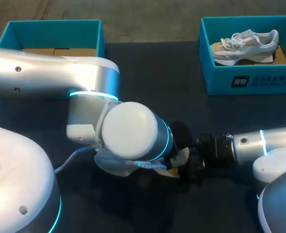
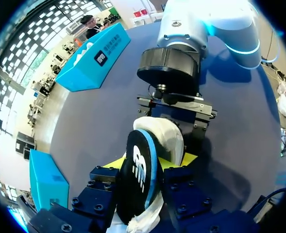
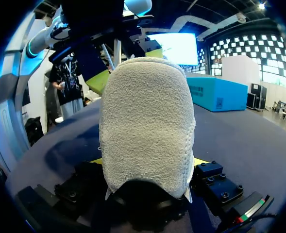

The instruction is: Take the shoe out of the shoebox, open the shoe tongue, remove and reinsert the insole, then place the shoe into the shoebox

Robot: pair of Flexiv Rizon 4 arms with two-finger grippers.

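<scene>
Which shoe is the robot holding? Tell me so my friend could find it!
Start at the dark table and look at its near middle, where the two arms meet. The shoe is pinched in the right gripper. It alone is gripped; the other shoe lies inside the teal box at the far right corner.

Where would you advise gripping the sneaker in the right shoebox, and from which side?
Probably the heel collar, from straight above: the sneaker lies on its side in the shoebox, heel toward the right wall, so the collar rim gives something thin to pinch, and the walls block sideways approach.
</scene>
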